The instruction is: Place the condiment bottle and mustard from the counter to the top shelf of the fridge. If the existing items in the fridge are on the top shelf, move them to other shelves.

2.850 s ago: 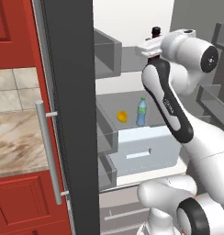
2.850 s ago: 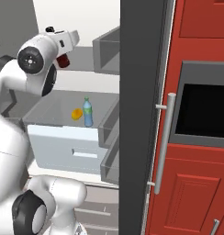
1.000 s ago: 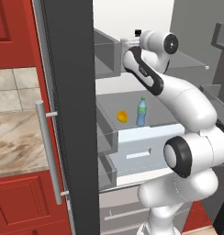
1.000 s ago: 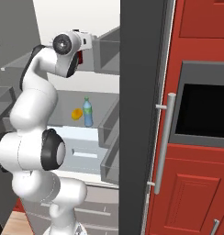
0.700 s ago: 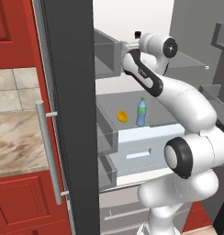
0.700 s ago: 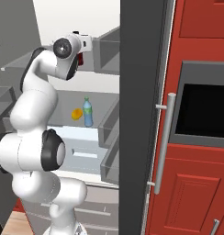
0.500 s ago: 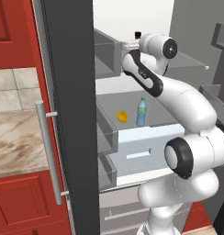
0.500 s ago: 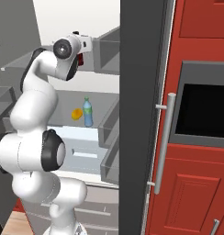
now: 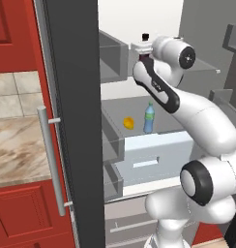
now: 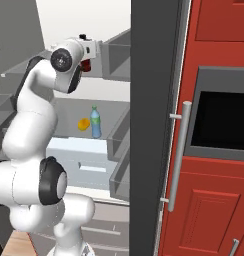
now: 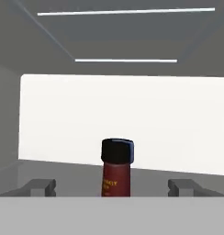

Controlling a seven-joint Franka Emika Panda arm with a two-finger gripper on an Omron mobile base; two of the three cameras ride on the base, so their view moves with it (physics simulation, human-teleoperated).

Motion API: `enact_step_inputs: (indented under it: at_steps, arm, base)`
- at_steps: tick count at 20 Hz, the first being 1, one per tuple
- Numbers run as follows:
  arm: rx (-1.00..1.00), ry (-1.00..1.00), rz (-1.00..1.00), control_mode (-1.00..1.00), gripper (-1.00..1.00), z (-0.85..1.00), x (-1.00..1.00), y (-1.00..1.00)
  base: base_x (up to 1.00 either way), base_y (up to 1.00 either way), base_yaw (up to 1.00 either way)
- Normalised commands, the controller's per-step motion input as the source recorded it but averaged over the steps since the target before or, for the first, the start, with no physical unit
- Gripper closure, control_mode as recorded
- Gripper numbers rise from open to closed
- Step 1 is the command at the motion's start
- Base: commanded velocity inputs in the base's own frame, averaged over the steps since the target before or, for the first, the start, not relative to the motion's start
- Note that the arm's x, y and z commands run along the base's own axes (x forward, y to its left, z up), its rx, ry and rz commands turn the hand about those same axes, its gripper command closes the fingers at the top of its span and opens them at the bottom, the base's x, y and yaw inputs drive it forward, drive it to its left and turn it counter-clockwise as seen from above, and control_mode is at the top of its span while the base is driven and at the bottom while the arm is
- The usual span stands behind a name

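The condiment bottle [image 11: 116, 170], dark brown-red with a dark cap, stands upright on the top shelf of the fridge [image 9: 74, 121]. My gripper [image 11: 112, 186] is open around it, one finger well off to each side and neither touching it. From the base, the gripper [image 9: 144, 48] reaches in at top-shelf height, with the bottle's cap [image 9: 145, 36] above the hand and its red body [image 10: 87, 64] below. The mustard is out of view. The blue bottle [image 9: 148, 117] and the orange-yellow fruit [image 9: 128, 123] sit on the lower shelf. The counter [image 9: 13, 150] lies left of the fridge door.
The pale drawer [image 9: 154, 155] sticks out under the lower shelf. Grey door bins [image 9: 112, 63] line the open door beside the arm. The door's silver handle [image 9: 51, 164] faces the base. Red cabinets and a dark oven window [image 10: 219, 120] stand to the right.
The jaws have opened wide and let go of the condiment bottle, which stays on the top shelf. The arm has drawn back a little over the last second.
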Motion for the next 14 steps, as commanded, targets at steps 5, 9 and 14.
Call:
enact_step_inputs:
  at_steps: [5,9,14]
  arm:
    - [0.03,-0.03,-0.17,-1.0,-1.0,0.36,-1.0,0.0]
    - [0.09,0.03,-0.23,-1.0,-1.0,0.45,-1.0,0.0]
    - [0.19,0.25,-0.24,-1.0,-1.0,0.43,-1.0,0.0]
  base:
    - [0.0,0.0,0.0]
    - [0.0,0.0,0.0]
    - [0.0,0.0,0.0]
